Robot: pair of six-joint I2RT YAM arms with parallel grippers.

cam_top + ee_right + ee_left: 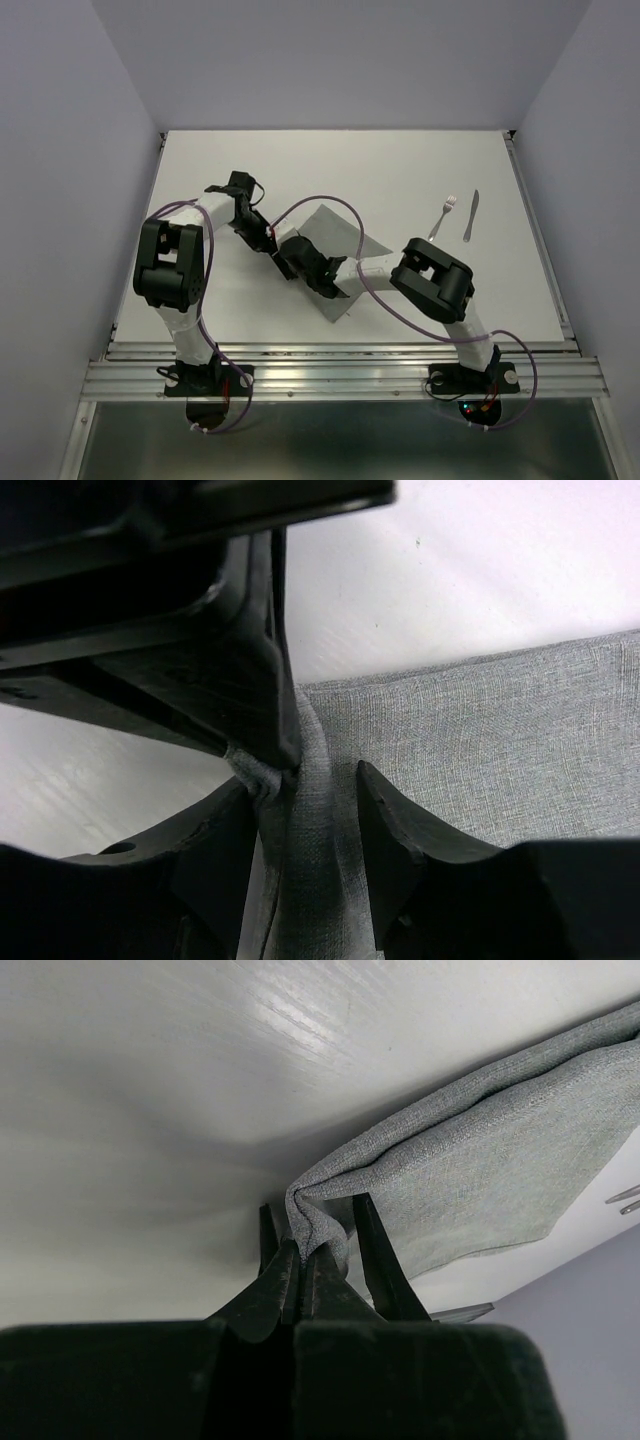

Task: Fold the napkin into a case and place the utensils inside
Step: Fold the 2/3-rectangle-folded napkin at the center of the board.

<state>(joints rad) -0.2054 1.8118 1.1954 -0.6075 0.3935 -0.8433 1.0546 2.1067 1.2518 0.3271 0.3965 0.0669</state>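
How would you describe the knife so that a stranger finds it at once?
On the white table, look far right, beyond the grey napkin. Two slim silver items lie there side by side, not touching. The knife is the right-hand one, nearer the table's edge, with a plain blade where the fork has prongs.

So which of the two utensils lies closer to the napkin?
The fork, tines pointing away from the arms. It lies left of the knife, on the side facing the grey napkin; the knife is farther right.
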